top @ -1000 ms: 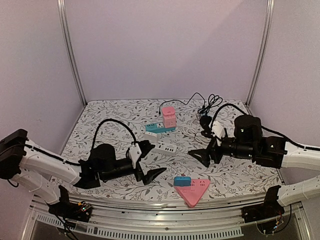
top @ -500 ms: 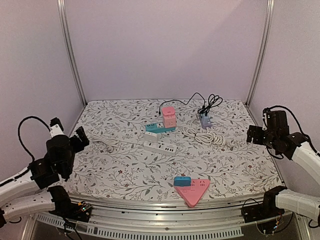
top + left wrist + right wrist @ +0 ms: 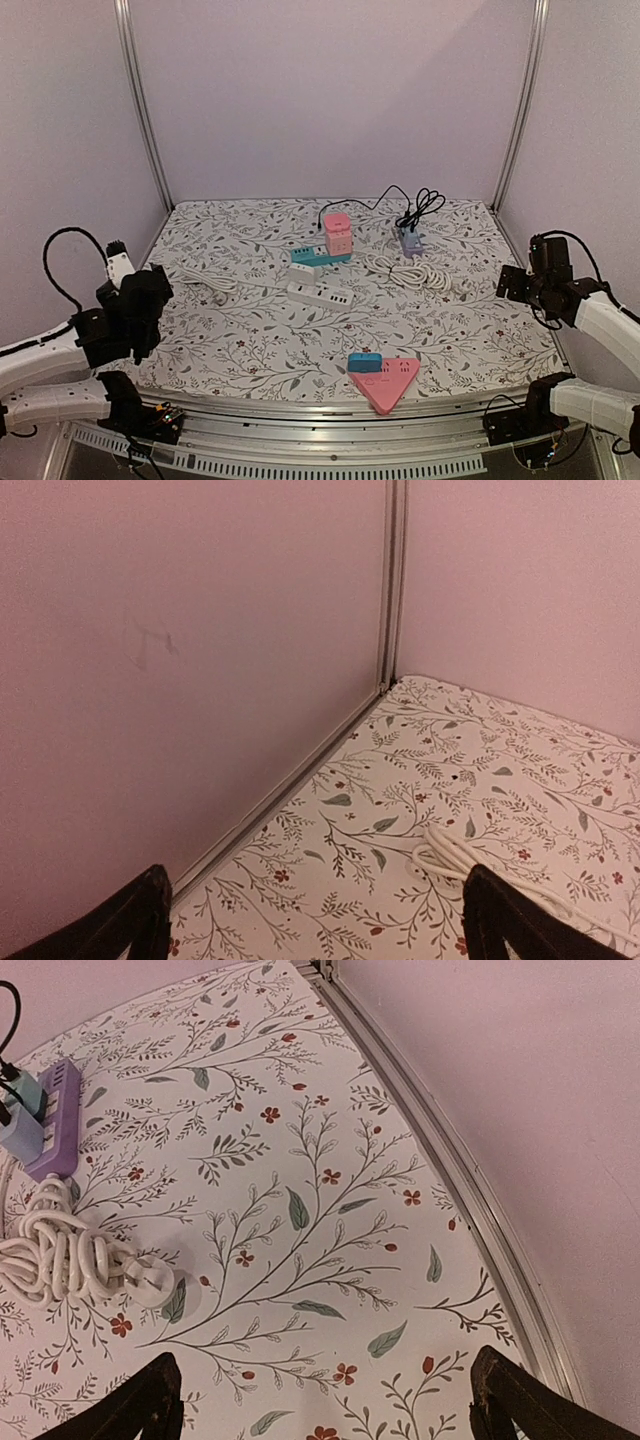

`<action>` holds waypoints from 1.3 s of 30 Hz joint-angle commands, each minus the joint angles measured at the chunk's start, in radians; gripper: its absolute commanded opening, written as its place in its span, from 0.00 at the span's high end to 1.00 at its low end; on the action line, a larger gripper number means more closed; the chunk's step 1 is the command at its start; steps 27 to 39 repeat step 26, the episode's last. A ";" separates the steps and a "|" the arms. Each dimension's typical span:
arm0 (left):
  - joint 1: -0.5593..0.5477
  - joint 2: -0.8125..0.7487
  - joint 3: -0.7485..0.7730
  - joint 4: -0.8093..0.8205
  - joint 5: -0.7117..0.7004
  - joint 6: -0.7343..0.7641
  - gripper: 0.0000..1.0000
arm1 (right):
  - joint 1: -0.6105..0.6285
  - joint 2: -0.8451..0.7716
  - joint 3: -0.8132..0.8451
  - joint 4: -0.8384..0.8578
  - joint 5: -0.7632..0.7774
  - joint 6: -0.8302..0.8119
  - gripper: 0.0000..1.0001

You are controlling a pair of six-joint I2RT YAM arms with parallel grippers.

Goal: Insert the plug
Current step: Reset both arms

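left gripper (image 3: 318, 920), right gripper (image 3: 325, 1400) — both gaping, holding nothing | risk: white plug (image 3: 152, 1285), mid-left of frame, dragging its coiled cord (image 3: 60, 1250) and twisting misaligned

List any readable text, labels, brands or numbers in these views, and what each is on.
None readable. The white power strip, pink cube socket, pink triangular socket and purple power strip show no legible print; any marking is too small to tell. The floral table cover carries only its pattern.

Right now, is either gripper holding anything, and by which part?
Nothing is held. The left gripper and the right gripper both stand open and empty; the white plug lies free on the table.
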 commanded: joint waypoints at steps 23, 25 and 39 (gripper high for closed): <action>0.429 0.433 -0.010 0.532 0.210 0.295 0.01 | -0.005 0.017 -0.037 0.199 0.140 -0.003 0.01; 0.436 0.440 -0.023 0.553 0.237 0.287 0.01 | -0.004 -0.010 -0.060 0.223 0.150 -0.014 0.01; 0.443 0.443 -0.031 0.573 0.250 0.286 0.01 | -0.005 -0.031 -0.068 0.228 0.160 -0.016 0.01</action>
